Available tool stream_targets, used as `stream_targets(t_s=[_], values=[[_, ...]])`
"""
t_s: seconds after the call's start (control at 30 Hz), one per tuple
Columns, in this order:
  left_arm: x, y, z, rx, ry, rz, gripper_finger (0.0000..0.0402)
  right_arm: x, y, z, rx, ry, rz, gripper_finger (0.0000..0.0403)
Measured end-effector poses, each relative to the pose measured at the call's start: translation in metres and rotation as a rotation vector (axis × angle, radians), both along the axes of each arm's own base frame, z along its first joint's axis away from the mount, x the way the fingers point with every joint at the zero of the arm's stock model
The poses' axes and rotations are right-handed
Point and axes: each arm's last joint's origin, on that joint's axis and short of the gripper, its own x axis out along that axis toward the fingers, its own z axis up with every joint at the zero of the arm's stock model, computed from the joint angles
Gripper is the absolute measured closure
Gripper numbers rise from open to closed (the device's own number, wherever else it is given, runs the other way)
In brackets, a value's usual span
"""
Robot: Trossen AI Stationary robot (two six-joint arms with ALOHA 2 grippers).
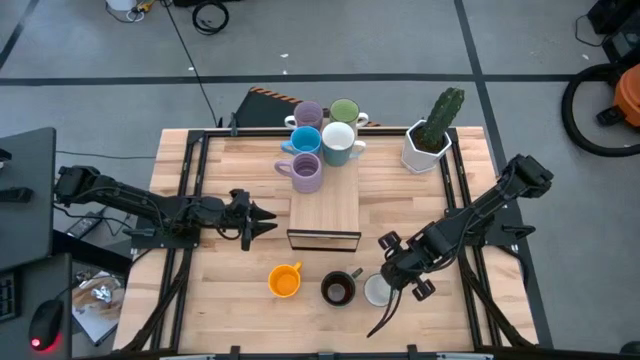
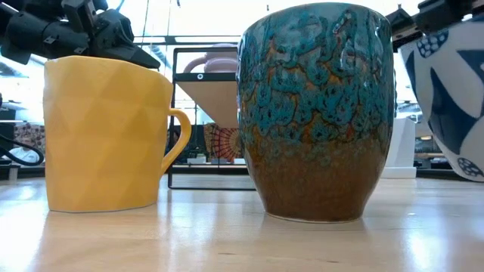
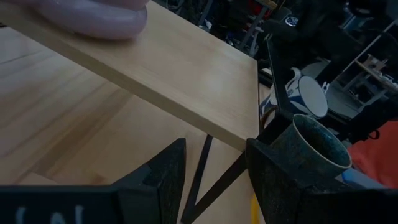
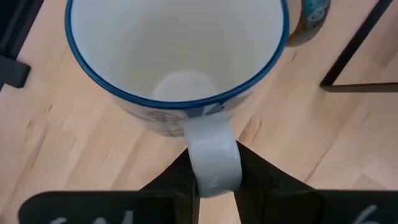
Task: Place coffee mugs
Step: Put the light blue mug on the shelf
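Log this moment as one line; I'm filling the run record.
right gripper: shut on white blue-rimmed ceramic mug handle | left gripper: open, idle beside wooden shelf

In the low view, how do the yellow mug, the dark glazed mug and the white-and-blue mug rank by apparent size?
1. Dark glazed mug: looks largest.
2. Yellow mug: smaller, fully visible.
3. White-and-blue mug: cannot be ranked, because the frame edge cuts it off.

All three stand close to the camera, so true sizes stay unsure.
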Motion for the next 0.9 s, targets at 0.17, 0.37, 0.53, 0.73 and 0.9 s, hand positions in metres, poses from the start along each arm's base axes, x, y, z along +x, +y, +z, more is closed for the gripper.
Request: stream_targets(t_s=[0.17,0.37,0.53,0.73,0.9], values=[[0.0,0.0,0.0,-0.004,0.0,0.001,0.0228,0.0,0.0,-0.003,0.003,0.0,-0.015,0.0332],[0.0,0.0,0.0,-0.004,0.0,0.001,0.0228,-0.012,-0.008,-0.02,0.01,0.002,-0.078,0.0332],[0.0,0.0,0.0,-0.004,0.0,0.001,0.0228,-0.022,-0.014,-0.018,0.022,-0.069,-0.143,0.0332],[0.0,0.0,0.0,-0.004,0.001,0.001,0.0228,-0.037,-0.023,-0.015,0.072,-0.189,-0.238,0.0333],[0.0,0.0,0.0,-0.004,0.001,0.001,0.0228,-0.05,-0.03,-0.013,0.133,-0.267,-0.3,0.0334]])
